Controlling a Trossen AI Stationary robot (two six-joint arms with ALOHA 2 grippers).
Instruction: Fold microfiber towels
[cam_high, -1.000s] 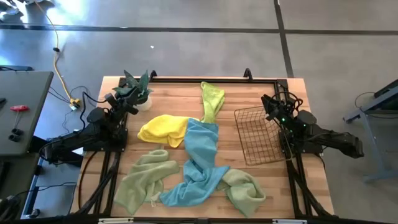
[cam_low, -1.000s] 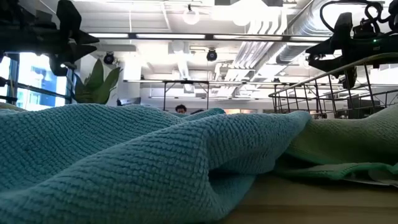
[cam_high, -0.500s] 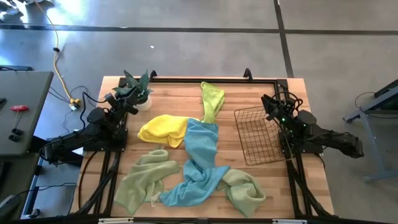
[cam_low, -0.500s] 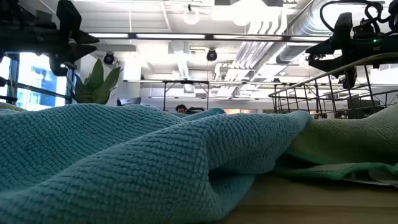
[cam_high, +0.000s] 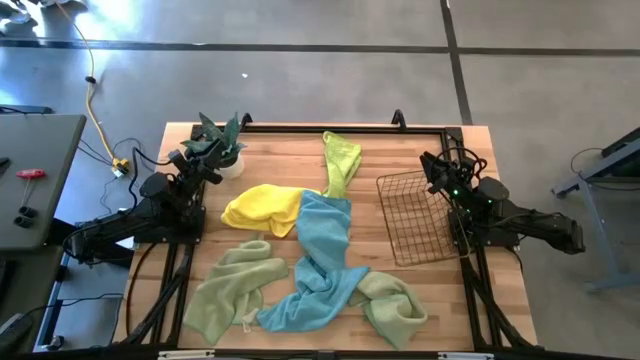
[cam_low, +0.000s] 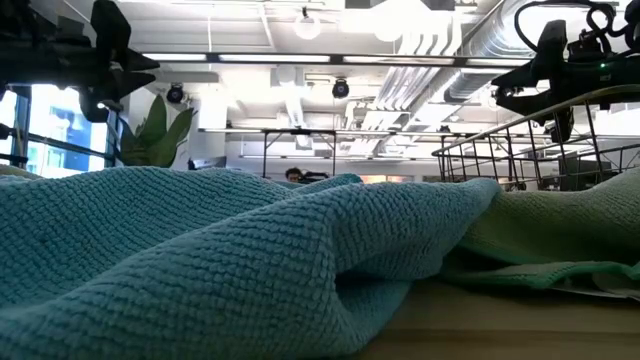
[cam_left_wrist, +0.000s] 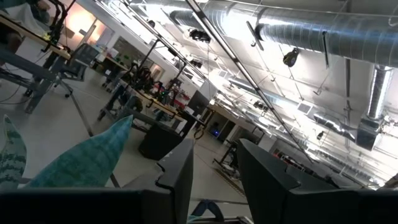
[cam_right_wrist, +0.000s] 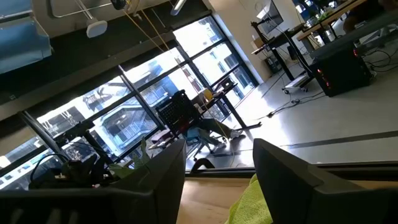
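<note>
Several microfiber towels lie crumpled on the wooden table. A yellow one (cam_high: 262, 208) sits left of centre, with a light blue one (cam_high: 318, 262) stretching from it toward the near edge. A lime green one (cam_high: 341, 160) lies at the far side. Pale green ones lie near left (cam_high: 232, 289) and near right (cam_high: 393, 305). The blue towel (cam_low: 220, 260) fills the low view. My left gripper (cam_high: 205, 165) waits raised at the table's left edge, open, fingers (cam_left_wrist: 180, 177) empty. My right gripper (cam_high: 432, 168) waits raised at the right edge, open, fingers (cam_right_wrist: 280, 174) empty.
A copper wire basket (cam_high: 415, 215) stands at the right, under my right arm. A green potted plant (cam_high: 222, 140) stands at the far left corner by my left gripper. A black frame (cam_high: 340, 128) runs round the table's edges.
</note>
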